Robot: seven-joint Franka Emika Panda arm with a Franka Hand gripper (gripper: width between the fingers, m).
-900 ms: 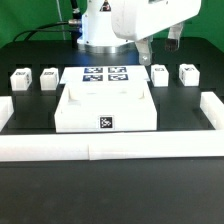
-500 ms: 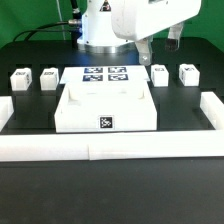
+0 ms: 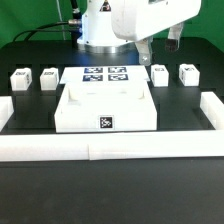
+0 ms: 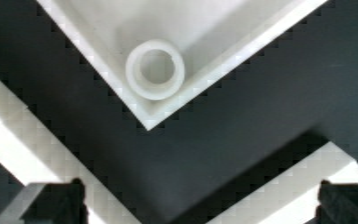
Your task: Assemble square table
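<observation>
Black tabletop (image 3: 20, 60) with loose table parts, unassembled.
Nearest, border wall (image 3: 110, 150); then square table slab (image 3: 105, 105) flat at centre; marker board (image 3: 105, 73) just behind, legs (image 3: 48, 77) paired either side; gripper (image 3: 162, 42) raised near the front, jaws apart, empty. Likely risk: off-line descent clipping slab corner, shoving it askew and spoiling leg alignment.
</observation>
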